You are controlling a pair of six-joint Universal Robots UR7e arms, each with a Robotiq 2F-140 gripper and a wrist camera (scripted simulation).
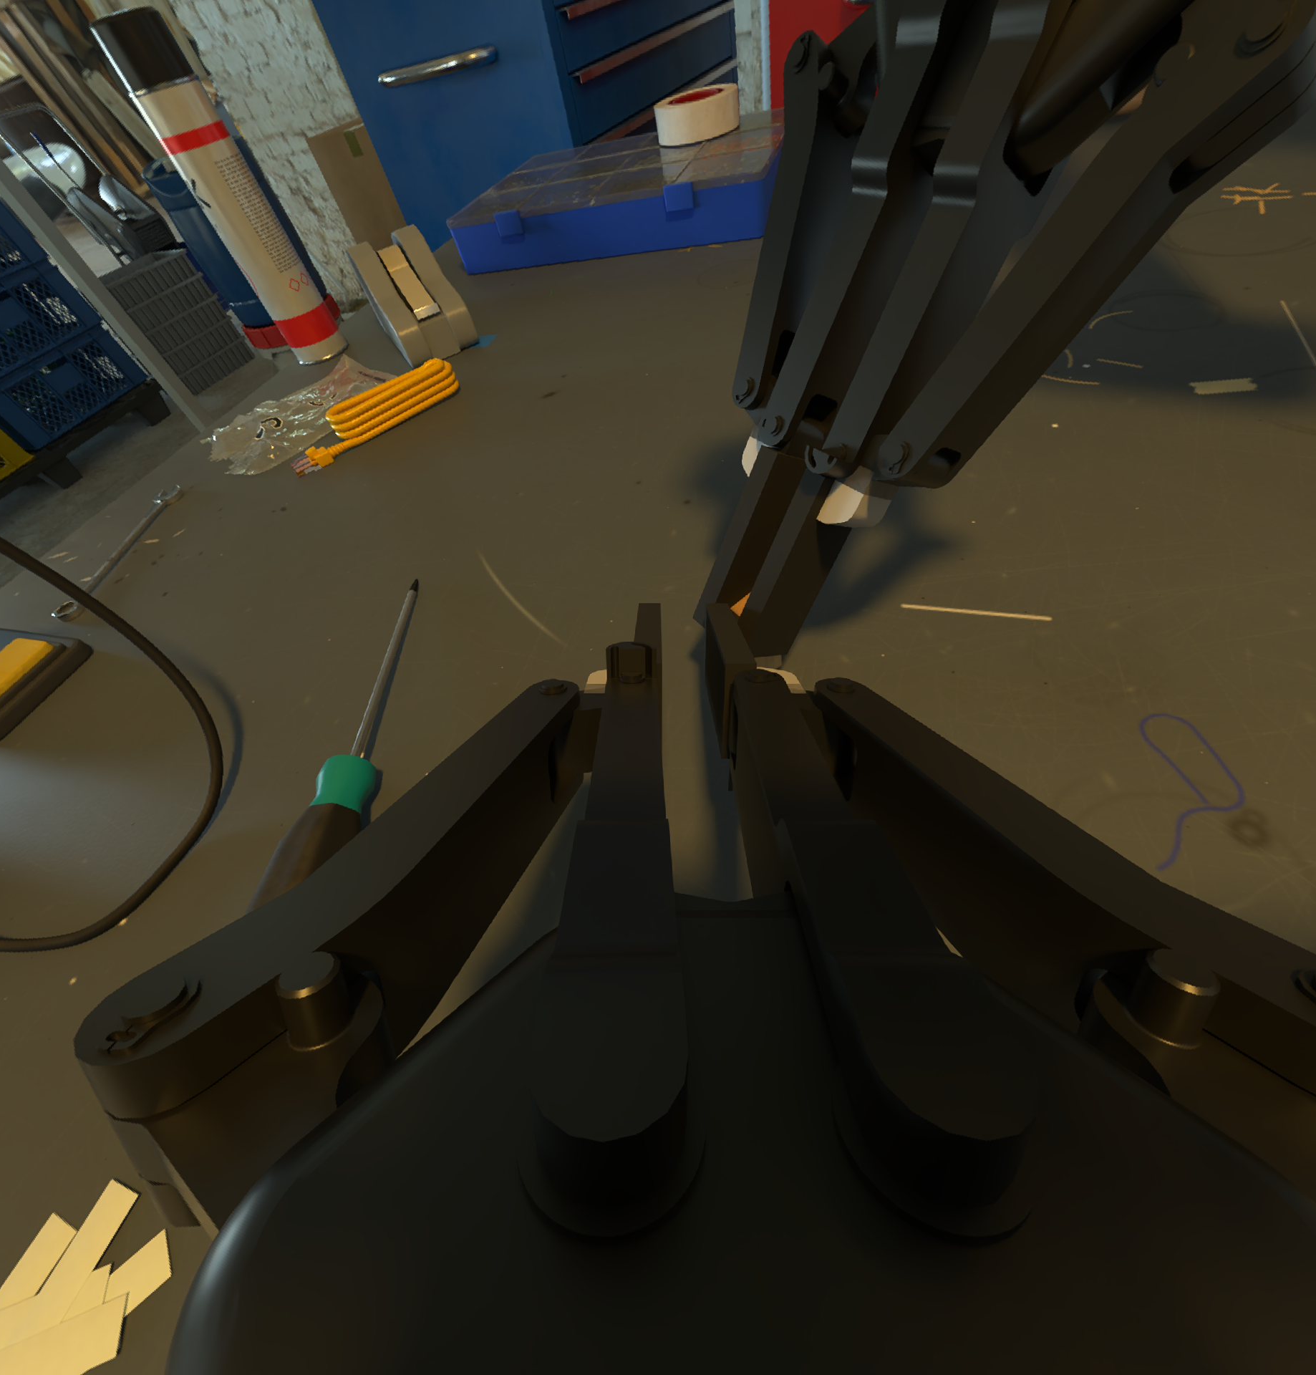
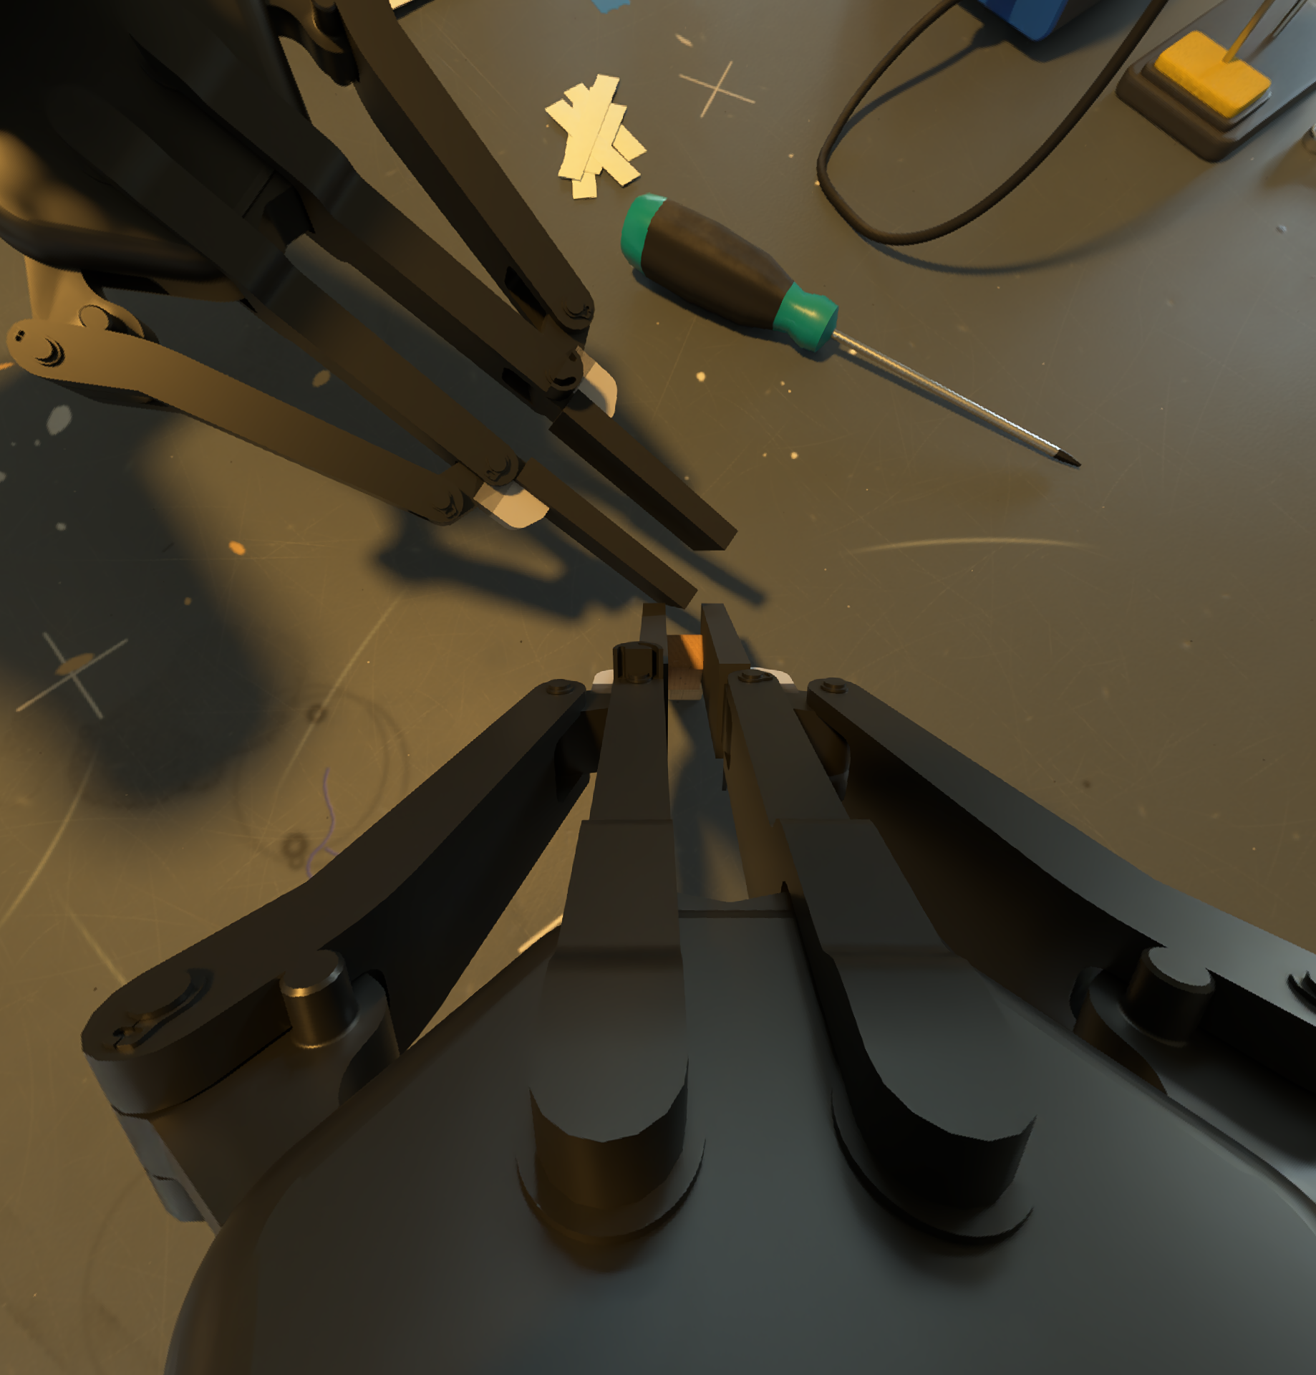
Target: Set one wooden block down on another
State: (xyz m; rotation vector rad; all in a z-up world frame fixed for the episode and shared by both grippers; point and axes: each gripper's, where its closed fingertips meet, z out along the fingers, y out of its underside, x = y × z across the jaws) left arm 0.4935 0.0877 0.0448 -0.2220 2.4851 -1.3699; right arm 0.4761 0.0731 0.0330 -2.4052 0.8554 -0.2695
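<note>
My right gripper [image 2: 685,621] is shut on a small wooden block [image 2: 686,653], orange where the light hits it, and holds it at its fingertips just above the dark table [image 2: 938,670]. A paler wooden face [image 2: 681,686] shows just under it; I cannot tell whether that is a second block. In the left wrist view the right gripper [image 1: 744,621] comes down from the upper right, with a sliver of the block [image 1: 740,601] showing. My left gripper [image 1: 681,621] has its jaws a narrow gap apart with only table between them. Its tips [image 2: 703,569] almost touch the right gripper's.
A green-and-black screwdriver [image 2: 729,271] lies left of the grippers in the left wrist view [image 1: 342,789]. A black cable loop [image 1: 194,744], paper strips [image 2: 595,138], a wrench [image 1: 127,543], a yellow cable coil [image 1: 395,402], a spray can [image 1: 231,208] and a blue organiser box [image 1: 603,216] with a tape roll [image 1: 696,111] ring the area.
</note>
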